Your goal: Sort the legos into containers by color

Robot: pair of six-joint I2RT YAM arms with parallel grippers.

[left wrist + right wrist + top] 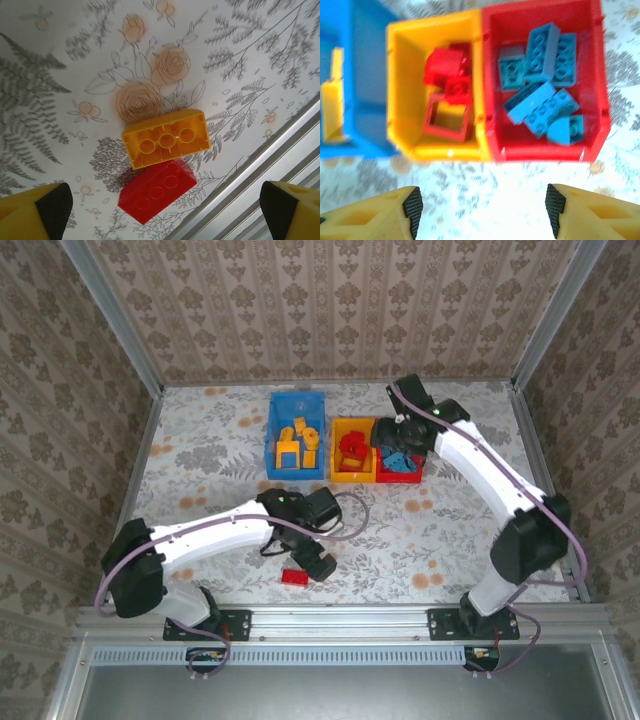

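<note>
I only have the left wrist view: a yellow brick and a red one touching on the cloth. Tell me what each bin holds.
Observer: The blue bin holds yellow-orange bricks.
Operator: Go on, the yellow one next.
Observer: The yellow bin holds red bricks, one of them an open square frame.
Operator: Now the red one.
Observer: The red bin holds blue bricks, none of any other color.
</note>
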